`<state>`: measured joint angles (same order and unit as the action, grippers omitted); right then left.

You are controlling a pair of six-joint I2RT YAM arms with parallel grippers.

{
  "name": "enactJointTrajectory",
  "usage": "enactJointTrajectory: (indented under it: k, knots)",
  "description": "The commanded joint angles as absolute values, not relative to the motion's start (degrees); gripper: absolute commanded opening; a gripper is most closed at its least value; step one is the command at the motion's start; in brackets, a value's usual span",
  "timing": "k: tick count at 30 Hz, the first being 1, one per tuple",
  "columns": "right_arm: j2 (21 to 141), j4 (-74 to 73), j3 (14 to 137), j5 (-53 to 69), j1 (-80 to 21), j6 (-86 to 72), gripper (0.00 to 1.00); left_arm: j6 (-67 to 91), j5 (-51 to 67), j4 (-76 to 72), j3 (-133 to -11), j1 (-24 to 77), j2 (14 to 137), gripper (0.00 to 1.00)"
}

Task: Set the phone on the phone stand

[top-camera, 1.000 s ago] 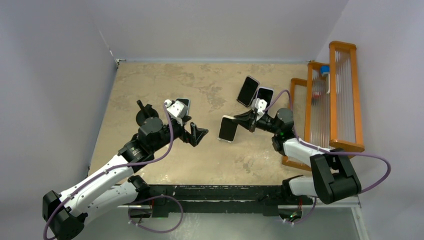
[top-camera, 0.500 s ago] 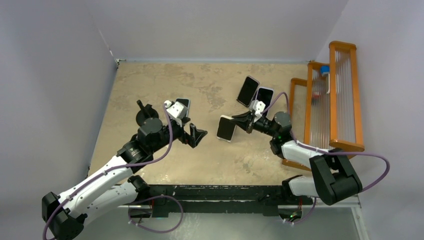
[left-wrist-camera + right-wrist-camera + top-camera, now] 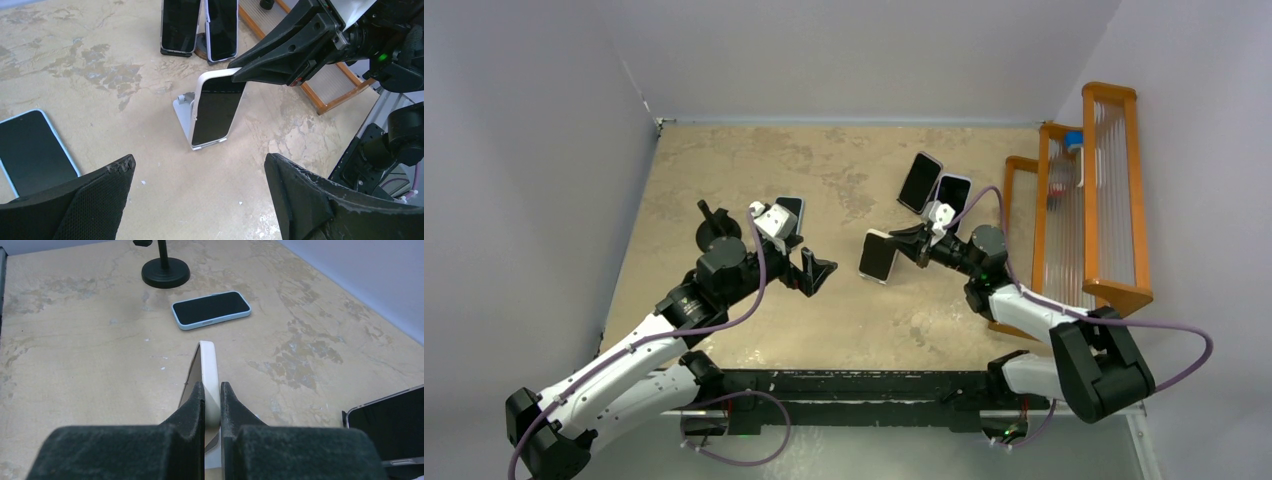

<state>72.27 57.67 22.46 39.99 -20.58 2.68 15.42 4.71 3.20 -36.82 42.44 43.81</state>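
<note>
A white phone [image 3: 879, 257] with a dark screen leans upright against a small white phone stand [image 3: 182, 107] mid-table, its bottom edge at the stand's lip [image 3: 207, 144]. My right gripper [image 3: 904, 240] is shut on the phone's top edge, with the fingers pinching its white rim in the right wrist view [image 3: 212, 388]. The same grip shows in the left wrist view [image 3: 235, 75]. My left gripper [image 3: 816, 270] is open and empty, left of the phone and above bare table [image 3: 200, 162].
A light-blue phone [image 3: 35, 150] lies flat near the left wrist [image 3: 211, 309]. Two dark phones [image 3: 919, 182] [image 3: 951, 193] stand on holders behind. A black round-based stand [image 3: 165, 272] is at far left. An orange rack [image 3: 1089, 200] lines the right edge.
The right gripper stays shut on the white phone, which has shifted only slightly left. The left arm has barely moved.
</note>
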Motion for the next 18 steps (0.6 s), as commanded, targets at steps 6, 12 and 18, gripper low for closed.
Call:
enactJointTrajectory:
  k: [6, 12, 18]
  knots:
    - [67.86, 56.89, 24.36, 38.54, -20.63, 5.60, 0.00, 15.60, 5.33, 2.37, -37.53, 42.25, 43.85, 1.00]
    - [69.72, 59.46, 23.63, 38.87, -20.65, 4.56, 0.00, 15.69, 5.16, 2.94, -37.45, 42.27, 43.22, 1.00]
    - [71.98, 61.71, 23.09, 39.28, -20.70, 3.43, 0.00, 15.95, 5.02, 3.25, -37.27, 42.19, 42.89, 1.00]
